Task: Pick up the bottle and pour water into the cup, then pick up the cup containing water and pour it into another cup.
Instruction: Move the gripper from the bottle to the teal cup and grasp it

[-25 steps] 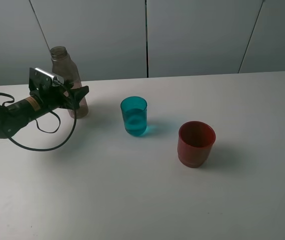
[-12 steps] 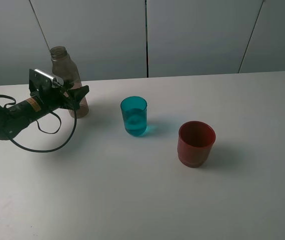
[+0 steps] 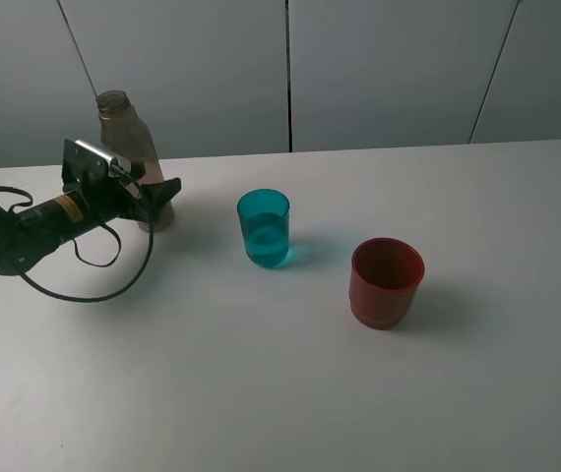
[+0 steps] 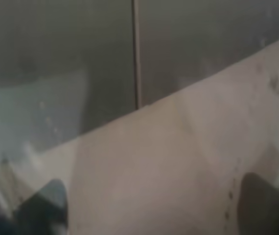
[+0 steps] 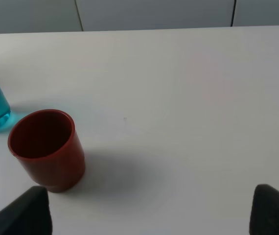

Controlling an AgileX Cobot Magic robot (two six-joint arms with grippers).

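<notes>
By left hand, smoky see-through bottle upright.

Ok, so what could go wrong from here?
The left gripper has its jaws right at the tall, slim bottle; pulling away carelessly could tip it. In the high view the red-brown cup sits to the right of the teal tumbler, which seems to hold water, so a reach from that side could bump one cup or spill the other.

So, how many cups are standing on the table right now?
2. The teal cup stands near the middle of the table; the red-brown cup stands to its right, nearer the camera. None seems hidden.
</notes>
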